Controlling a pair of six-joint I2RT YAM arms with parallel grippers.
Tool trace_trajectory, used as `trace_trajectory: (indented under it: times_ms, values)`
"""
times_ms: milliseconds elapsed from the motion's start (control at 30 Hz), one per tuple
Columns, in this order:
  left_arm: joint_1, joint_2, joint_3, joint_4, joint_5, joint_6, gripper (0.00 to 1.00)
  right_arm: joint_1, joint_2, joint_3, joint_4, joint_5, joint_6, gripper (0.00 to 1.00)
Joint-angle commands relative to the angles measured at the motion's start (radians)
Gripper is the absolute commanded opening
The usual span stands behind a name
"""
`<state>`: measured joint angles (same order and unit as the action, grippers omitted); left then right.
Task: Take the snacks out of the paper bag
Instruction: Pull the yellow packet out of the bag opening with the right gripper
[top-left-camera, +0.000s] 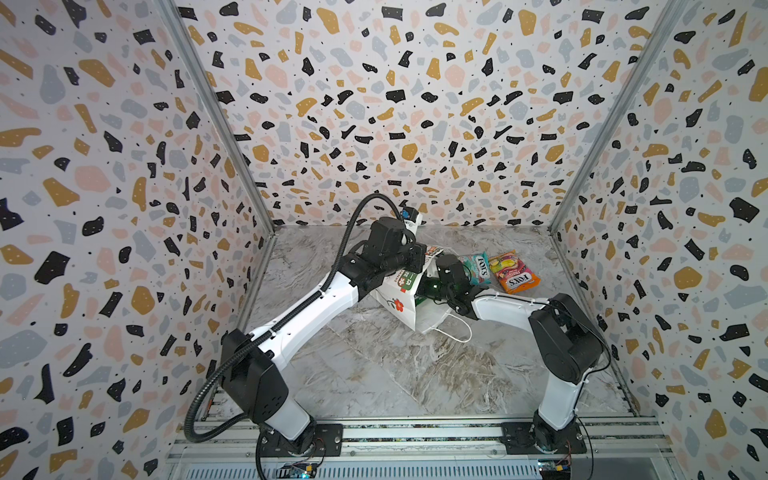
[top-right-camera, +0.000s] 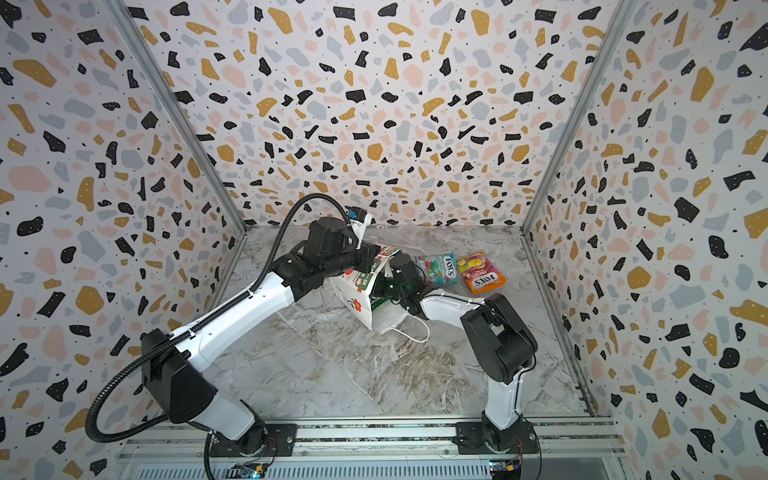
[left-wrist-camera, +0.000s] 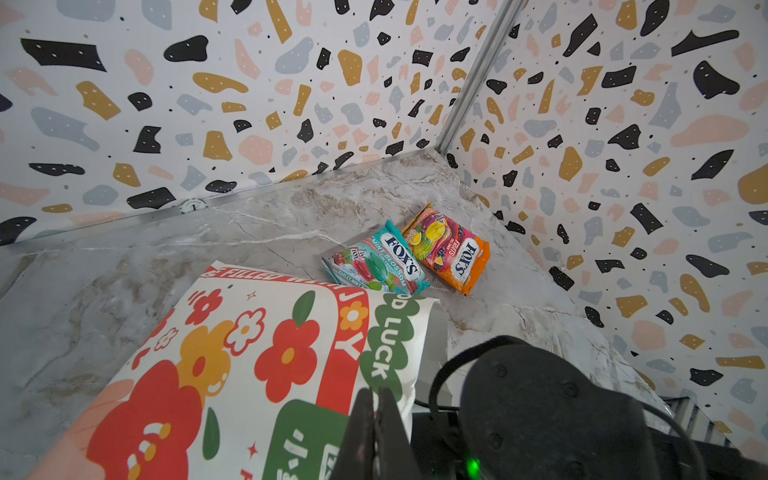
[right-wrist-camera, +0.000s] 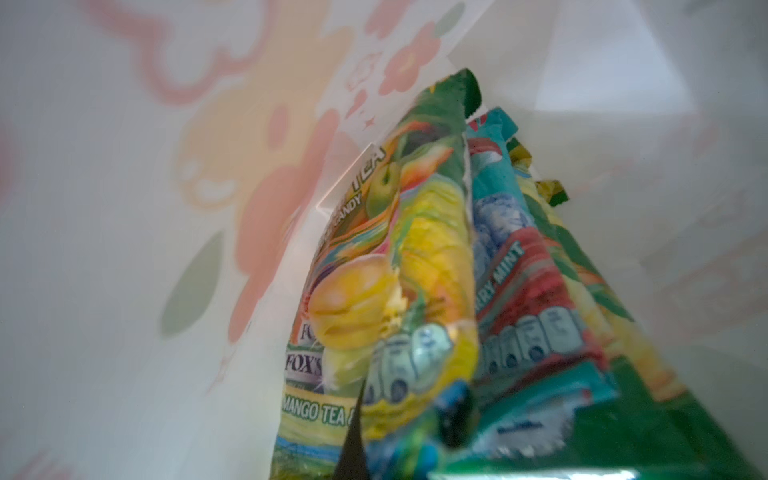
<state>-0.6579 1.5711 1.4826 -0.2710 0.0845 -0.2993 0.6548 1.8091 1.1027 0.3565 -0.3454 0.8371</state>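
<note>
1. Lying sideways mid-frame, the white flowered paper bag (top-left-camera: 397, 303) has its rim pinched by the fingers of the left gripper (left-wrist-camera: 376, 399).
2. A teal-red glossy packet (top-left-camera: 478, 268) and an orange glossy packet (top-left-camera: 513, 272) lie outside, right of it.
3. Inside, the right gripper (right-wrist-camera: 399, 440) seems to pinch a green-yellow glossy packet (right-wrist-camera: 395, 249); the next move should draw it out.

We have bare marble floor (top-left-camera: 395, 374) before the paper bag (top-left-camera: 397, 305); a teal packet (top-left-camera: 478, 268) and an orange packet (top-left-camera: 513, 272) block its far right.

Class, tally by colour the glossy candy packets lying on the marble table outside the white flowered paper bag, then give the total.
Teal glossy candy packet: 1
Orange glossy candy packet: 1
Total: 2
</note>
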Motion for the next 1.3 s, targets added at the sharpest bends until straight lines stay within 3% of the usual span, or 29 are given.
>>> trace_trajectory:
  times_ms: [0,600,933,1267]
  values:
    - [-0.005,-0.025,-0.011,0.018,-0.047,0.012,0.00,0.014,-0.104,-0.014,-0.054,0.004,-0.126,0.00]
    - [-0.005,-0.021,-0.018,0.023,-0.076,0.006,0.00,0.071,-0.469,-0.122,-0.317,0.101,-0.447,0.00]
    - [-0.006,-0.015,-0.010,0.020,-0.072,0.006,0.00,0.072,-0.655,-0.036,-0.529,0.114,-0.549,0.00]
    - [-0.006,-0.014,-0.008,0.017,-0.071,0.006,0.00,0.067,-0.840,0.047,-0.641,0.238,-0.609,0.00]
